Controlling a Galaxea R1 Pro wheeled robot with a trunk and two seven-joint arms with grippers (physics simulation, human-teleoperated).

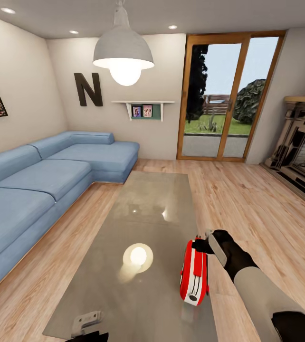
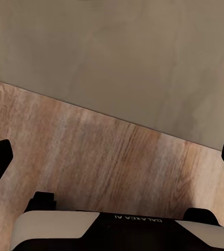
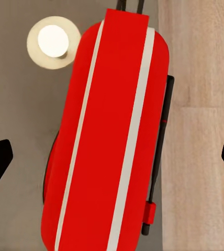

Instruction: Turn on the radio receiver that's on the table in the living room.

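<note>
In the head view, the robot is already in the living room, in front of the table (image 1: 143, 209), which runs up the middle of the frame. The radio receiver (image 1: 194, 272) stands on the table's right edge, in the lower middle of the frame. The right gripper (image 1: 204, 243) is at the far end of the radio and seems to touch it there, but from this angle I cannot tell if any switch is pressed. A small part of the left gripper (image 1: 87, 325) shows at the bottom edge, over the near left corner of the table, well apart from the radio.

In the left wrist view, the left gripper (image 2: 112, 157) has its jaws spread wide, with nothing between them. Below it are the wood floor (image 2: 101, 162) and the grey table top (image 2: 122, 57).

In the right wrist view, the right gripper (image 3: 112, 157) also has its jaws spread wide, at the left and right edges of the frame. The red radio (image 3: 109, 136) fills the centre between them, not pinched. The lamp reflection (image 3: 53, 42) is at the upper left.

So the approach is done, I think. The pressing of the switch is still left, or is just beginning.
</note>
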